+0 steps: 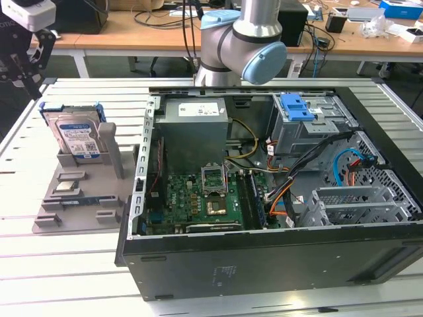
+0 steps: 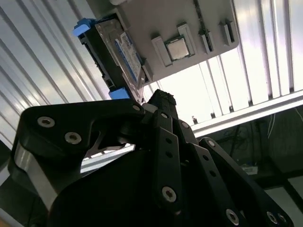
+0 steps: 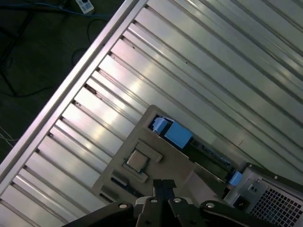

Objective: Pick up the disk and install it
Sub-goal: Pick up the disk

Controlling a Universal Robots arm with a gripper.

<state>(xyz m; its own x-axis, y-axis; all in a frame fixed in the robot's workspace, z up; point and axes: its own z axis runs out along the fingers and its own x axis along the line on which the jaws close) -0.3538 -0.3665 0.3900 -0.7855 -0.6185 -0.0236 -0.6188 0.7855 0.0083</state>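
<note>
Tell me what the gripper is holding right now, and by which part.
Nothing is held. The gripper is shut with nothing between its fingers; the disk stands on edge in the grey holder.

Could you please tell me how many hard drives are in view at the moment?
1. The disk stands on edge in the grey holder, at the exterior view's left of the open computer case. Others may be hidden inside its drive cage.
</note>
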